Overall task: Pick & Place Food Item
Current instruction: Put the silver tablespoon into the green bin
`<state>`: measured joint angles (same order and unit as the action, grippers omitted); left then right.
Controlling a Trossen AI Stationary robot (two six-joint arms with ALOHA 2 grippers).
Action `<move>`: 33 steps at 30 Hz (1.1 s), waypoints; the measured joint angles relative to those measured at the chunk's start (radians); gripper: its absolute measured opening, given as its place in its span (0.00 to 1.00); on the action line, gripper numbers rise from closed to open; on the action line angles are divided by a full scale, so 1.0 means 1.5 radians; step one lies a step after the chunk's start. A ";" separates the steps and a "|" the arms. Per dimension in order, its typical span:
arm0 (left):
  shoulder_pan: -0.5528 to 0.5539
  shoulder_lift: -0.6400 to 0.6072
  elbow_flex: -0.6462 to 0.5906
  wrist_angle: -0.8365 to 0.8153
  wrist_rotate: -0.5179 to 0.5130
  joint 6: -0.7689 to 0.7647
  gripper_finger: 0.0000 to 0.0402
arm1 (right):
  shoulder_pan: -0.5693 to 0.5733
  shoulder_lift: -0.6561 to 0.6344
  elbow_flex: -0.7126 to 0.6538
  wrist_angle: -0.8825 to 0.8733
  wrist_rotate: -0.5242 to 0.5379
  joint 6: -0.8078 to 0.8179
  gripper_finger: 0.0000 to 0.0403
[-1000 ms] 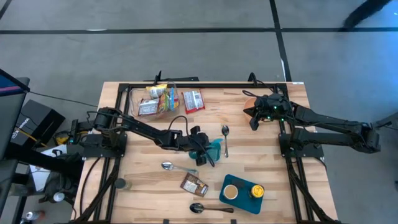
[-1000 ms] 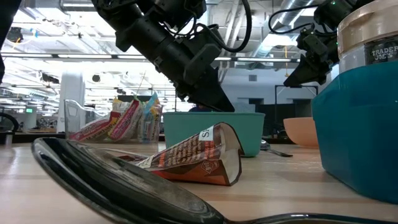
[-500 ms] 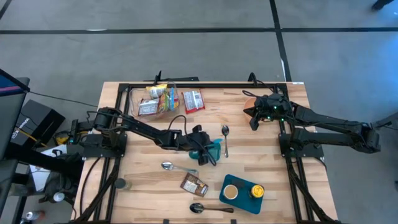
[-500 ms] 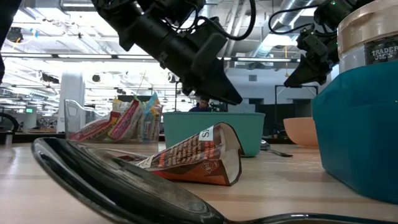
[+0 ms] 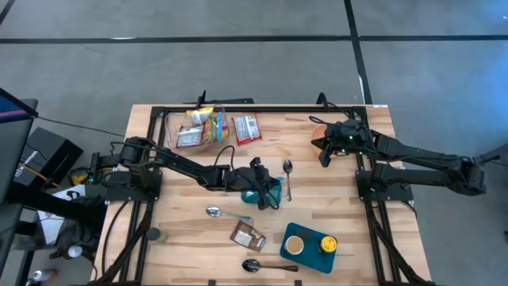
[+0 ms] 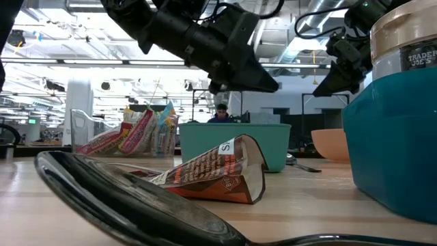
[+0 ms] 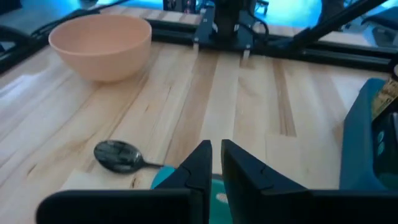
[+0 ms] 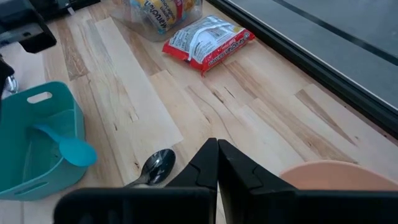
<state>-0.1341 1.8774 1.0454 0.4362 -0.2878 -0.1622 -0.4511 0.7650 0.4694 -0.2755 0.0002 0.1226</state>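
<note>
My left gripper (image 5: 266, 185) hovers nearly closed and empty over the teal bin (image 5: 272, 191); I'd steer it toward the brown snack packet (image 5: 248, 236) and open wide, while the right gripper (image 5: 324, 148), pinched closed, waits by the peach bowl (image 7: 100, 46).

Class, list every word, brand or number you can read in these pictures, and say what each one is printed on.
"TRADER JOE'S" – jar in the teal tray, low view.
"S" – only a first letter shows on the brown packet, low view.
Red packet – print too blurred to read.
Snack packets in the clear bin – print too small to read.
</note>
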 joint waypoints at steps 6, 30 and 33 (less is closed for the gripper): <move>-0.004 0.000 0.000 0.025 0.000 -0.002 0.04 | 0.000 0.000 0.000 -0.005 0.000 0.000 0.00; -0.078 0.000 0.000 0.024 0.001 -0.002 0.01 | 0.000 0.000 0.000 -0.005 0.000 0.000 0.00; -0.087 -0.003 0.000 -0.005 0.001 -0.003 0.00 | 0.000 0.000 0.000 -0.005 0.000 0.000 0.00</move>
<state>-0.2646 1.8724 1.0458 0.4283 -0.2857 -0.1671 -0.4511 0.7650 0.4694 -0.2836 0.0002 0.1229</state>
